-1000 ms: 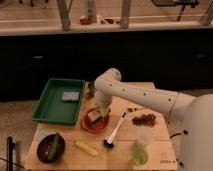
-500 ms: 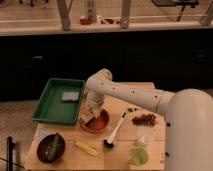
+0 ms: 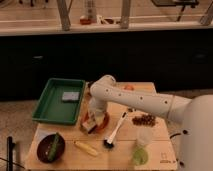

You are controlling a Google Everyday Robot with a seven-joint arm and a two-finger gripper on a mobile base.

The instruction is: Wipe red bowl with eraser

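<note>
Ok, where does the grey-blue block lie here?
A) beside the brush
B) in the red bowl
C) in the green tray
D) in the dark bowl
C: the grey-blue block lies in the green tray, while the gripper is at the red bowl.

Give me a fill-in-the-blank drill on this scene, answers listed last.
The gripper is down at the red bowl, beside the ___ tray.
The grey-blue block lies inside the ___.
The brush lies on the wooden ___.
Missing words: green; tray; table.
</note>
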